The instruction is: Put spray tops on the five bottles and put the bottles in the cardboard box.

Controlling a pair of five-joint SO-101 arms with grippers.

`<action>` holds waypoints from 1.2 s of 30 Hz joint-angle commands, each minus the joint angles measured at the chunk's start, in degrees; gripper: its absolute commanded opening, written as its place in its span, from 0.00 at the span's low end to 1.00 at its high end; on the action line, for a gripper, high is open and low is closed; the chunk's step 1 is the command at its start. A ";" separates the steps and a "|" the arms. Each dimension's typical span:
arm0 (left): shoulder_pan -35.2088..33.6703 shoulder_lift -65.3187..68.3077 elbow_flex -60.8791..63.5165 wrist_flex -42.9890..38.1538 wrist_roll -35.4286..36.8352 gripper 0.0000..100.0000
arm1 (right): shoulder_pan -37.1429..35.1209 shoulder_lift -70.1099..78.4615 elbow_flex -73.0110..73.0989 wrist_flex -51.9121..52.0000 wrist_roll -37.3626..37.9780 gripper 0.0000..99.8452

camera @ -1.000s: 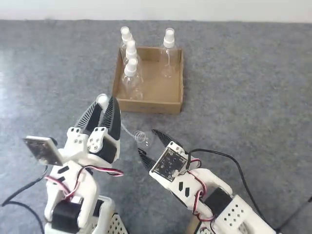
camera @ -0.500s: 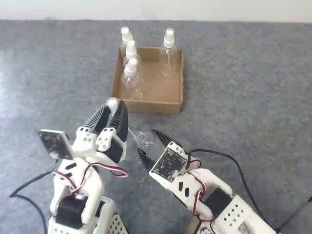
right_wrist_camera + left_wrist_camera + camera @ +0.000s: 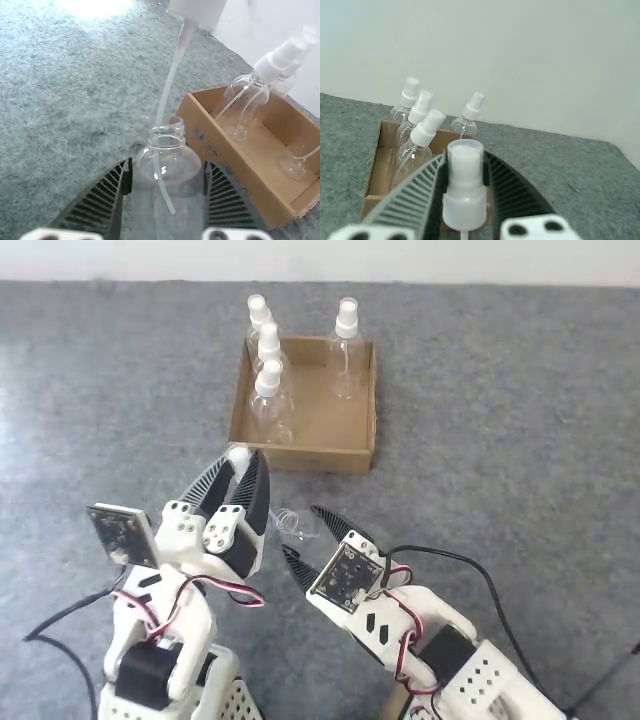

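My left gripper (image 3: 240,465) (image 3: 465,172) is shut on a white spray top (image 3: 465,185) (image 3: 239,456), whose thin tube (image 3: 169,125) hangs down into the neck of a clear open bottle (image 3: 167,170) (image 3: 291,523). My right gripper (image 3: 304,535) (image 3: 167,175) is shut on that bottle and holds it upright, in front of the cardboard box (image 3: 305,455) (image 3: 235,160). Several capped bottles (image 3: 270,390) (image 3: 422,132) stand in the box, three along its left side and one (image 3: 345,345) at the far right.
Grey carpet-like table surface (image 3: 500,420) spreads open on both sides of the box. A pale wall (image 3: 520,50) rises behind the table. A black cable (image 3: 470,570) loops beside the right arm.
The left gripper has carried the spray top to the right and nearer, until it is over the open bottle. The right arm and the bottle have stayed put.
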 commanded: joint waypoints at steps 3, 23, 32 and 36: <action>2.46 -0.88 0.92 0.09 -1.76 0.04 | 0.04 -1.45 -1.49 -2.33 0.79 0.10; 4.66 -0.79 2.51 -0.26 -3.43 0.04 | 3.38 -1.45 -2.20 -4.00 0.62 0.10; 4.66 -0.79 2.86 -1.05 -3.43 0.04 | 3.38 -1.45 -3.25 -5.85 0.62 0.10; 4.66 -0.79 4.35 -2.81 -3.43 0.06 | 3.30 -1.45 -3.34 -6.81 0.62 0.10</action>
